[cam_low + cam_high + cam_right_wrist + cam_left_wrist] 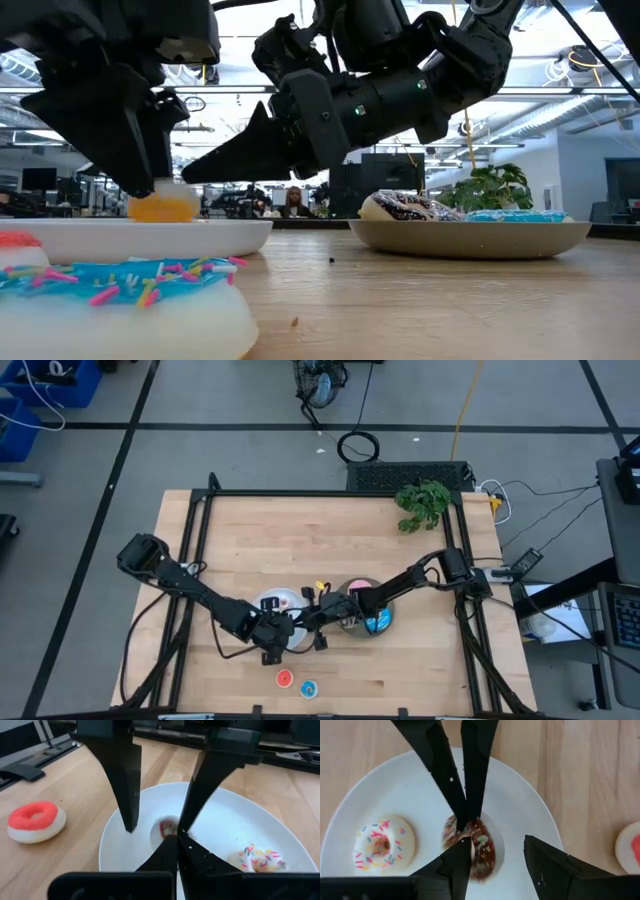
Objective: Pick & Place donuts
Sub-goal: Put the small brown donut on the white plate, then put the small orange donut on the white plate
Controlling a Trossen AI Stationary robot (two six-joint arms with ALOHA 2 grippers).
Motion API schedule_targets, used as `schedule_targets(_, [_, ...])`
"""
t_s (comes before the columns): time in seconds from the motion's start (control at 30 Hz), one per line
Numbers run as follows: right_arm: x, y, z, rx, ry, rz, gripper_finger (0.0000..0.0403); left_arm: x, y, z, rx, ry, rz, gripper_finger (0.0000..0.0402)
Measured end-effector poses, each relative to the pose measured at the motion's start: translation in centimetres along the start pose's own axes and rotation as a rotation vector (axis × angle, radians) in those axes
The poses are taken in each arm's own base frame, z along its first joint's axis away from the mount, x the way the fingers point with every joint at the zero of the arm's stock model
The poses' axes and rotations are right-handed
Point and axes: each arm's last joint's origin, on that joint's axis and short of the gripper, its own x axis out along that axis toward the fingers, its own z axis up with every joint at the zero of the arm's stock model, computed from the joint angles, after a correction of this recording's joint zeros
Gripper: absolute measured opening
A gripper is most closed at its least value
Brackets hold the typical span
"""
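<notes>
A tiny brown donut (479, 851) is raised just above the white plate (530, 810), beside the tiny white-pink sprinkled donut (382, 845). My left gripper (497, 842) hangs open over the plate, one finger on each side of the brown donut; whether a finger touches it cannot be told. My right gripper (177, 837) reaches in across the grey plate (388, 622), shut, with its tips at the brown donut (167, 826). The tiny red donut (285, 678) and tiny blue donut (308, 688) rest on the table near its front edge. Larger donuts sit in the grey plate (470, 238). My right gripper meets the brown donut's rim (465, 826) with its shut fingertips (472, 795), slanting down from the table's right side. The donut is raised off the white plate. Whether the tips pinch the rim or only rest on it, I cannot tell.
The two arms' fingers cross close together over the white plate (270, 603). A green plant (422, 503) stands at the table's far right corner. A black frame runs along the table's edges. Bare wood lies at the far and left parts of the table.
</notes>
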Motion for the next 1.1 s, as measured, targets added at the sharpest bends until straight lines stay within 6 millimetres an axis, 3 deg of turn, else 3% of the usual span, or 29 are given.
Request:
schedule_targets(0.37, [-0.1, 0.4, 0.1, -0.016, 0.006, 0.01, 0.0, 0.0, -0.1, -0.1, 0.003, 0.02, -0.03, 0.0184])
schedule_targets(0.53, [-2.0, 1.0, 2.7, -0.079, 0.062, 0.039, 0.0, 0.0, -0.1, -0.1, 0.026, 0.021, -0.029, 0.0184])
schedule_targets(0.67, [-5.6, 1.8, 5.4, -0.109, 0.056, 0.064, 0.0, -0.3, 0.0, 0.0, 0.053, 0.015, -0.025, 0.0184])
schedule_targets(0.83, [-11.9, 2.7, 7.2, -0.144, -0.045, 0.084, 0.0, -3.5, 1.0, 1.1, 0.064, -0.064, -0.007, 0.0184])
schedule_targets(0.97, [-17.2, 3.3, 5.6, -0.147, -0.132, 0.089, 0.0, -7.7, 1.7, 1.6, -0.004, -0.143, -0.018, 0.0184])
schedule_targets(1.1, [-22.3, 3.2, 3.1, -0.09, -0.283, 0.035, 0.0, -11.9, 2.9, 0.5, -0.015, -0.187, 0.012, 0.0184])
